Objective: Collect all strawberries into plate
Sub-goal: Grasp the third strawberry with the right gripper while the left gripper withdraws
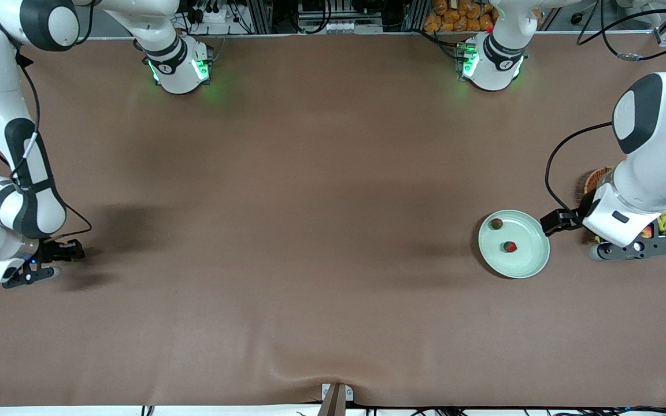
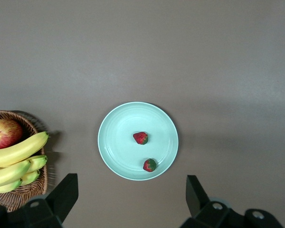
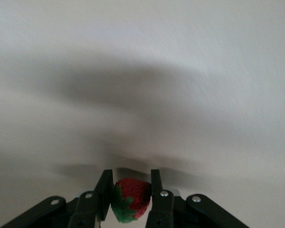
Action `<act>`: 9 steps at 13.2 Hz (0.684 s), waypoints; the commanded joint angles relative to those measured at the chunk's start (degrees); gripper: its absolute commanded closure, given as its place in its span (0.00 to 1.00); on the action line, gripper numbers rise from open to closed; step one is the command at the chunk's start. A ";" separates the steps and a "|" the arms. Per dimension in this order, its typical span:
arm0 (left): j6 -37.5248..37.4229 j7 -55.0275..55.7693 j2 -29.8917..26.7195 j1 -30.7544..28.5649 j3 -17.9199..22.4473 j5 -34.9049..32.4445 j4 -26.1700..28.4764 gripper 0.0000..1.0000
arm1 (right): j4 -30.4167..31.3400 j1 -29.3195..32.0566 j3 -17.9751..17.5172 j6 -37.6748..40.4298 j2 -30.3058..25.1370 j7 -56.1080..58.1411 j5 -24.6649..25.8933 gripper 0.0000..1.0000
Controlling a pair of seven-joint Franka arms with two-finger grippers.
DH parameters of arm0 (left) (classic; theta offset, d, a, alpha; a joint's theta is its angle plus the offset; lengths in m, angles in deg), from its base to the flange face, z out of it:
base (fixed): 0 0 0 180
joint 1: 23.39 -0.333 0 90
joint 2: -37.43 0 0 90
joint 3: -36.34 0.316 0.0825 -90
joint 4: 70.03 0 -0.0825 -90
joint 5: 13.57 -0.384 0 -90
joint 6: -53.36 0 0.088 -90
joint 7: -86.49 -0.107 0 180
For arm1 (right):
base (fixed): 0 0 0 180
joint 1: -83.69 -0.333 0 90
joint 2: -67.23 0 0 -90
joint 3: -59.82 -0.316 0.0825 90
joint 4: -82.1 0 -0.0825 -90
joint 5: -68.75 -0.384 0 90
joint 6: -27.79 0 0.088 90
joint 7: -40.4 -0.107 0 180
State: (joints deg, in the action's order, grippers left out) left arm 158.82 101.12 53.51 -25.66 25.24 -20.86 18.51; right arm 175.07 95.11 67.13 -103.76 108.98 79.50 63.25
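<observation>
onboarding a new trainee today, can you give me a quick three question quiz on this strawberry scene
1. How many strawberries lie on the plate?
2. True or false: the right tool is shut on a strawberry.
3. What does the basket beside the plate hold: (a) oranges, (b) bananas and an apple, (c) nothing?

Key:
1. Two, one nearer the middle, one by the rim.
2. True; its fingers press the berry from both sides, low at the right arm's end of the table.
3. b. The left tool hangs open above the plate.
</observation>
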 commanded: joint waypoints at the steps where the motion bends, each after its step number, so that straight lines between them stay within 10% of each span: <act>1: -0.69 -1.63 0.01 -0.19 -0.07 0.87 -0.30 0.00 | 0.46 -6.82 0.08 0.60 -4.56 1.42 -0.65 1.00; 9: -0.51 -1.54 0.10 -0.36 -0.07 3.51 -0.12 0.00 | -6.75 -26.50 -7.13 -2.37 -3.61 -4.62 -6.61 1.00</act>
State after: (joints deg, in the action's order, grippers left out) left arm 158.82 101.12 53.76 -25.72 25.26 -18.41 18.58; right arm 170.29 72.23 60.41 -104.56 103.72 77.33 59.29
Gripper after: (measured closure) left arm 0.000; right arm 0.630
